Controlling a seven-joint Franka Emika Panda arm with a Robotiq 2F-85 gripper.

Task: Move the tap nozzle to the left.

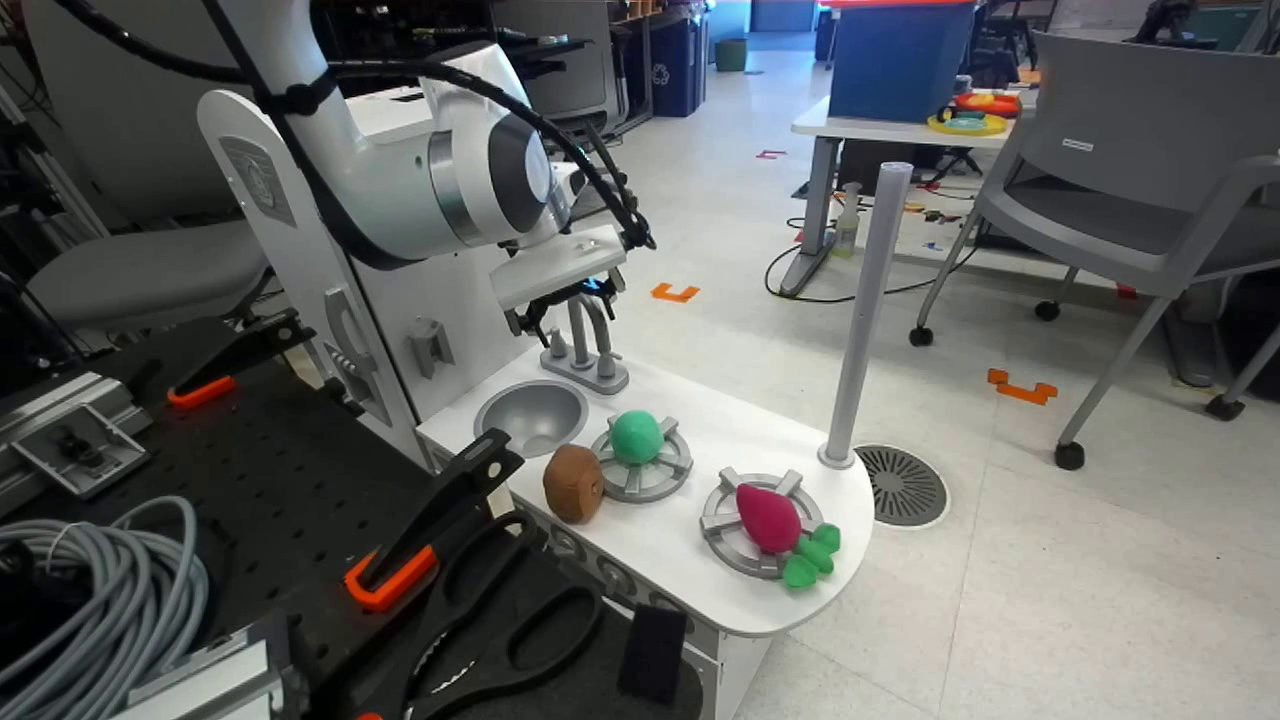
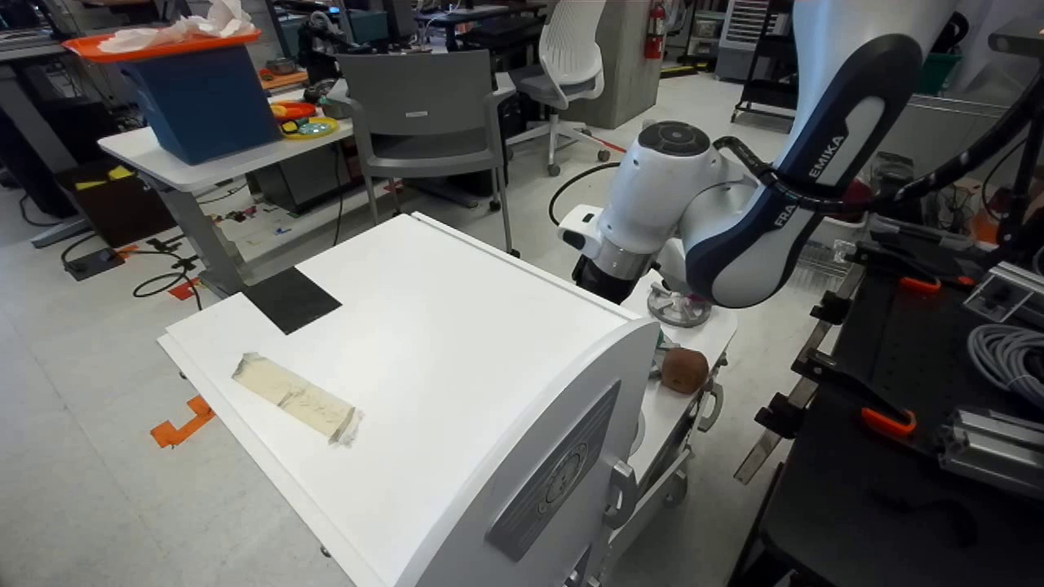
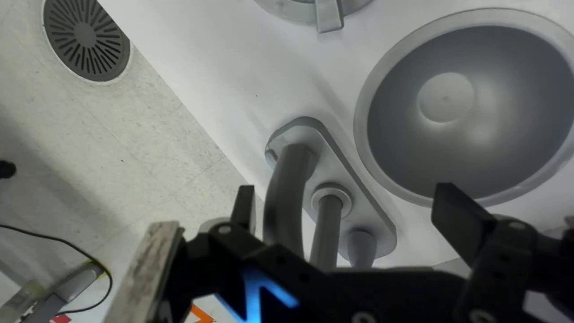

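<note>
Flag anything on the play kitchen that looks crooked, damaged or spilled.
The tap nozzle looks askew: it arches over one end of its base plate rather than over the sink. On the white panel, a strip of tape, in an exterior view, looks wrinkled with a ragged end. I see no spill.

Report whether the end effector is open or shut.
The end effector is open: the wrist view shows its fingers apart, the tap nozzle visible between them.

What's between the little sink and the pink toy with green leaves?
In an exterior view, a round green toy sits on a grey burner there, with a brown toy beside the burner.
</note>
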